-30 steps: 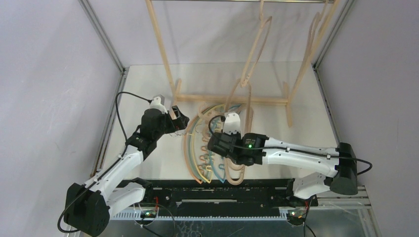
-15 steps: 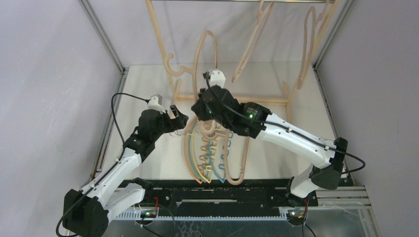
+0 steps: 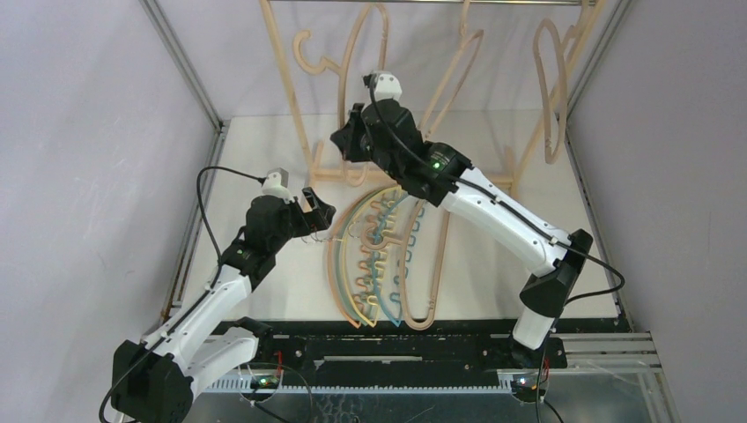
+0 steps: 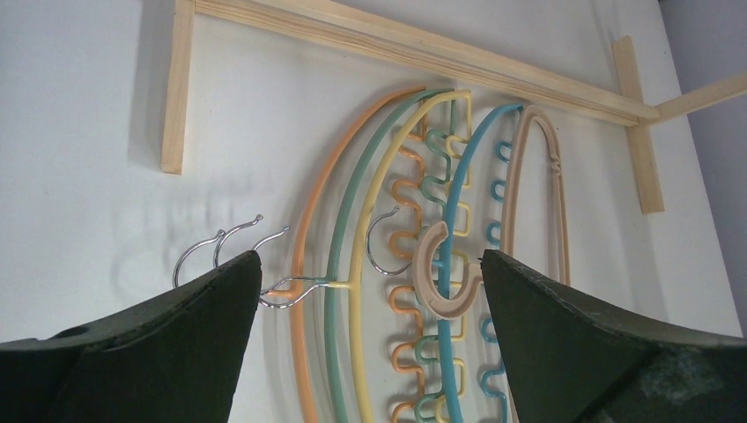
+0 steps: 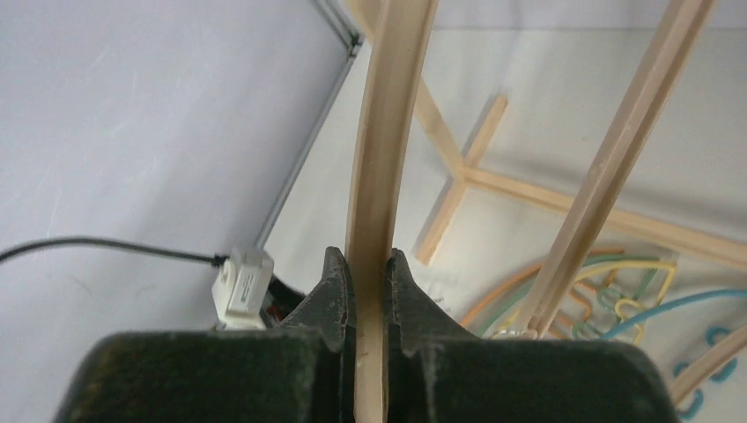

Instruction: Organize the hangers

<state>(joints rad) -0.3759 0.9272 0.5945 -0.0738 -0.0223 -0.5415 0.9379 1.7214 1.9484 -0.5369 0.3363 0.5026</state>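
My right gripper [image 3: 345,139] is shut on a pale wooden loop hanger [image 3: 346,72] and holds it upright, high in front of the rack. In the right wrist view the jaws [image 5: 371,264] clamp its wooden strip [image 5: 379,150]. Two more wooden hangers [image 3: 455,77] [image 3: 551,88] hang from the top bar. On the table lie arched orange [image 4: 304,256], green [image 4: 341,238], yellow [image 4: 370,220] and teal [image 4: 458,211] hangers and one wooden loop hanger [image 4: 539,176]. My left gripper [image 3: 319,214] is open and empty above their metal hooks [image 4: 220,245].
The wooden A-frame rack stands at the back, its base bar [image 3: 414,178] on the table just beyond the hanger pile. Metal frame posts [image 3: 181,62] and grey walls close in both sides.
My right gripper has lifted a wooden hanger from the pile on the table up and back toward the rack's bar. The hung hangers have swung. The left arm has barely moved.
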